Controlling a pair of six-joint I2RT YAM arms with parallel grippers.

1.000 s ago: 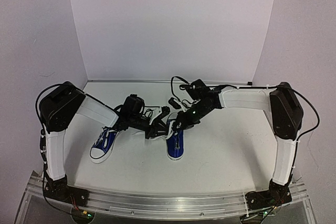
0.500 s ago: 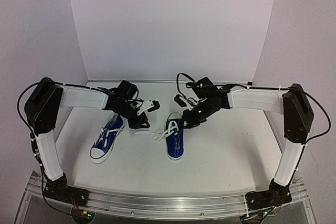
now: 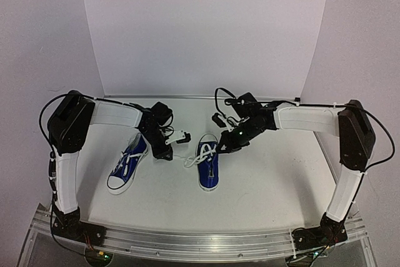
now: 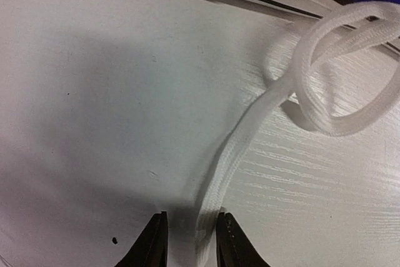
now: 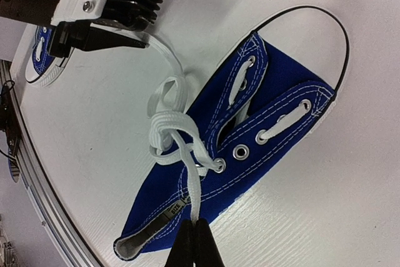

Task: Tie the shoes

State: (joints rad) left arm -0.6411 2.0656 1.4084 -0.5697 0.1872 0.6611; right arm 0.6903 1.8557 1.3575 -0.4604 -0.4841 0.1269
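Observation:
Two blue sneakers lie on the white table: the left shoe (image 3: 127,167) and the right shoe (image 3: 208,166). The right shoe's white laces (image 5: 172,129) are crossed in a loose knot by the top eyelets. My right gripper (image 5: 199,232) is shut on one lace end near the shoe's heel; it also shows in the top view (image 3: 224,146). My left gripper (image 4: 190,242) sits low over the table left of the right shoe. Its jaws stand slightly apart around the other lace end (image 4: 250,136), which touches only the right finger. A lace loop (image 4: 340,101) lies ahead of it.
The table's back wall and side walls stand close behind both arms. The left shoe lies just left of the left arm's wrist (image 3: 159,117). A thin black stripe (image 5: 325,23) arcs around the right shoe's toe.
The left gripper drew away from the right shoe toward the left, then came down to the table beside it. The right gripper shifted slightly right, still holding its lace end.

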